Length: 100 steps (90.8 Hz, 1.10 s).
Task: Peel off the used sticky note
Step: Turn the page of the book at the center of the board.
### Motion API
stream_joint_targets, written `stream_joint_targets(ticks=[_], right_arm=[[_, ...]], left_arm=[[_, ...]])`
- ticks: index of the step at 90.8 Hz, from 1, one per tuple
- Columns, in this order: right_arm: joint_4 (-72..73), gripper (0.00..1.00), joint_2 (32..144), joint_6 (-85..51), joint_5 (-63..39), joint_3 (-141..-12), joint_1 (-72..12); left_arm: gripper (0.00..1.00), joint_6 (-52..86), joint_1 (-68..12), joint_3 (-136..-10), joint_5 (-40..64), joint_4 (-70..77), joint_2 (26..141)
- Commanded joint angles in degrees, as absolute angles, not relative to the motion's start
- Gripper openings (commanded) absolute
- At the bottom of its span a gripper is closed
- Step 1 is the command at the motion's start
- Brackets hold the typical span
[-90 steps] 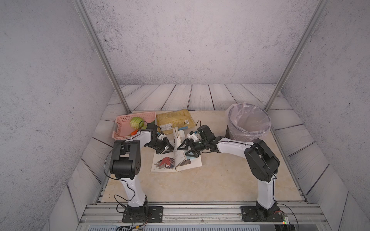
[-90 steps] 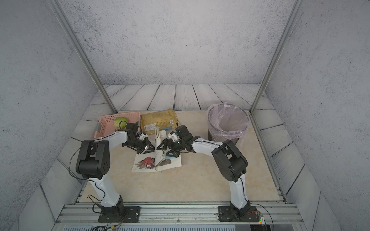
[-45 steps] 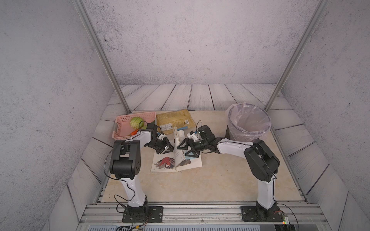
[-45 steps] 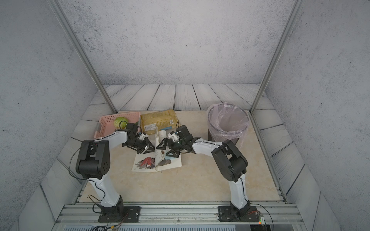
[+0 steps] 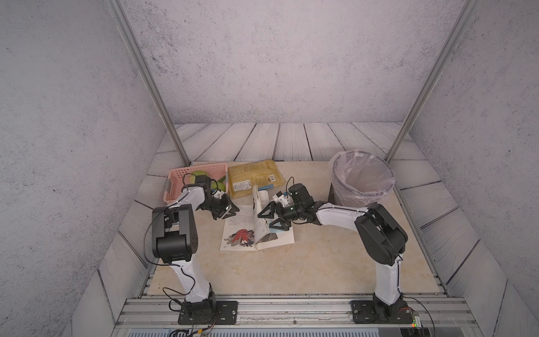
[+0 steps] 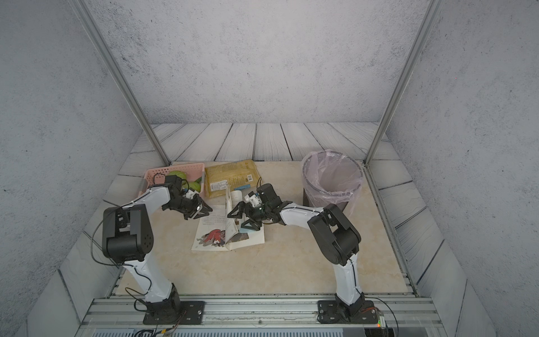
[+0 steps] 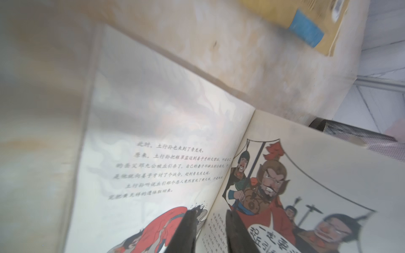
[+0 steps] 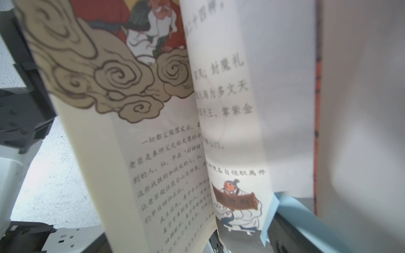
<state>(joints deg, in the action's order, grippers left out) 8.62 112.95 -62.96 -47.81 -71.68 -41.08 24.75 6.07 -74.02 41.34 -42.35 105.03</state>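
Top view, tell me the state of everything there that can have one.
Illustrated picture book, open on the table, some pages standing up.
Light blue sticky note, in the book, not yet peeled off.
Bag-lined round bin, upright, looks empty.
Pink plastic basket, holding green fruit.
Left claw, slightly open, holding nothing.
Right claw, wide open beside the raised pages.

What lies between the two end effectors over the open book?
In both top views, the lifted pages of the open book stand between the left end effector and the right end effector.
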Motion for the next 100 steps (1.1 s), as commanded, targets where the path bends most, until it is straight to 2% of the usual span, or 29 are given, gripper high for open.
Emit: stream_joint_targets(ticks=[1,12,25,35,49,76,100], right_arm=[[7.81,0.98,113.45,-62.25,-47.72,-71.44,-40.96],[6.95,0.98,113.73,-61.6,-47.66,-72.04,-41.0],[6.35,0.97,113.97,-61.43,-47.69,-72.42,-40.96],[5.56,0.98,113.86,-60.88,-47.39,-72.36,-40.96],[5.57,0.98,114.21,-60.9,-47.09,-72.33,-40.97],[5.67,0.98,114.5,-60.89,-46.86,-72.25,-40.96],[5.97,0.98,114.61,-61.0,-47.0,-72.08,-40.97]], left_arm=[[0.29,23.38,6.74,-77.75,41.77,-45.96,96.7],[0.31,25.23,3.79,-80.6,45.39,-43.81,92.51],[0.32,21.88,-3.52,-87.47,44.24,-48.32,96.13],[0.32,18.12,-8.47,-92.04,39.25,-52.06,99.1],[0.38,14.86,-13.71,-98.04,32.9,-55.85,104.02],[0.39,14.03,-14.85,-99.49,27.57,-58.01,108.59],[0.38,12.56,-13.12,-96.73,21.26,-58.14,104.55]])
